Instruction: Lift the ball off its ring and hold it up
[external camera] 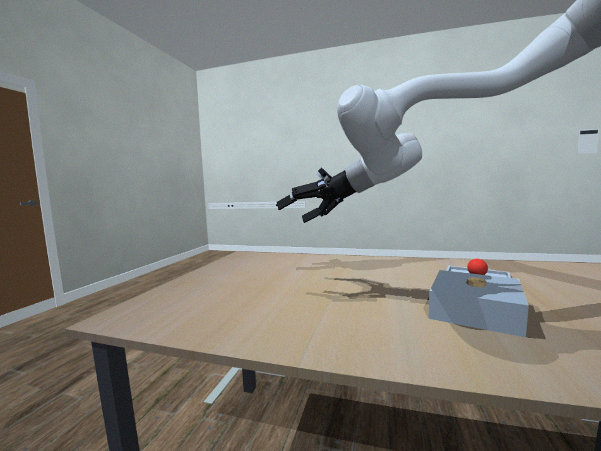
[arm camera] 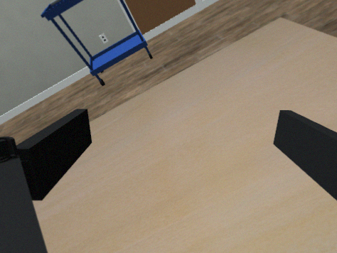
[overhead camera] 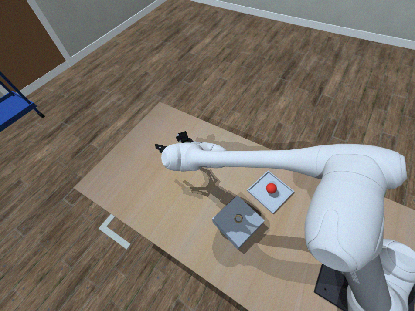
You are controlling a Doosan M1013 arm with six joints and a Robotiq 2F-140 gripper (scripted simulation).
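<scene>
A small red ball [overhead camera: 271, 187] rests in the middle of a flat pale square tray [overhead camera: 270, 194] on the wooden table, near the arm's base. In the exterior view the ball [external camera: 476, 266] shows just behind a grey block. I cannot make out a ring under it. My gripper [external camera: 291, 211] is open and empty. It hangs high above the table, well to the left of the ball, and points out and slightly down. It is partly hidden behind the wrist in the top view [overhead camera: 169, 142]. The wrist view shows both black fingers wide apart over bare table, with no ball.
A grey block [overhead camera: 238, 221] with a brass ring on top stands beside the tray, on the side toward the table's near edge. It also shows in the exterior view [external camera: 478, 300]. A blue cart [arm camera: 99, 42] stands on the floor beyond the table.
</scene>
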